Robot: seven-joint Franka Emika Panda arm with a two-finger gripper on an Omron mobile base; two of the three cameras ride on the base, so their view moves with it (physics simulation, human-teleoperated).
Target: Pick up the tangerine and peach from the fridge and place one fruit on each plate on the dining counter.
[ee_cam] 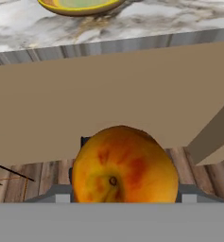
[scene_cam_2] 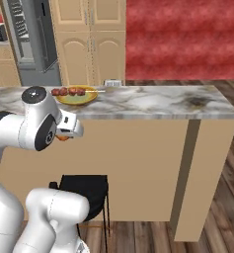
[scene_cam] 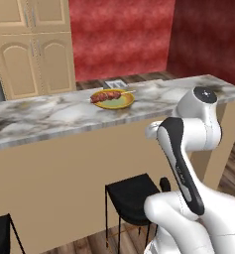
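The peach (ee_cam: 123, 165), orange-red with darker blotches, sits large in the hand view with my gripper (ee_cam: 123, 191) shut on it; the fingertips show on either side of the fruit. From the right base view a sliver of the peach (scene_cam_2: 63, 138) peeks out under the hand (scene_cam_2: 69, 126), which hovers in front of the dining counter (scene_cam_2: 148, 101), below its top edge. A yellow-green plate (scene_cam: 113, 101) with a brown skewer lies on the marbled top, beyond the hand; this plate (scene_cam_2: 76, 97) (ee_cam: 80, 5) is up and slightly left of the peach. The grey fridge (scene_cam_2: 32, 39) stands far behind. The tangerine is out of view.
A black stool (scene_cam: 133, 196) (scene_cam_2: 85, 190) stands under the counter's tan front (ee_cam: 108, 94), right below the hand. Tan cupboards (scene_cam: 37, 54) and a red wall (scene_cam_2: 182, 37) lie behind the counter. The counter's right end (scene_cam_2: 202, 163) opens onto wooden floor.
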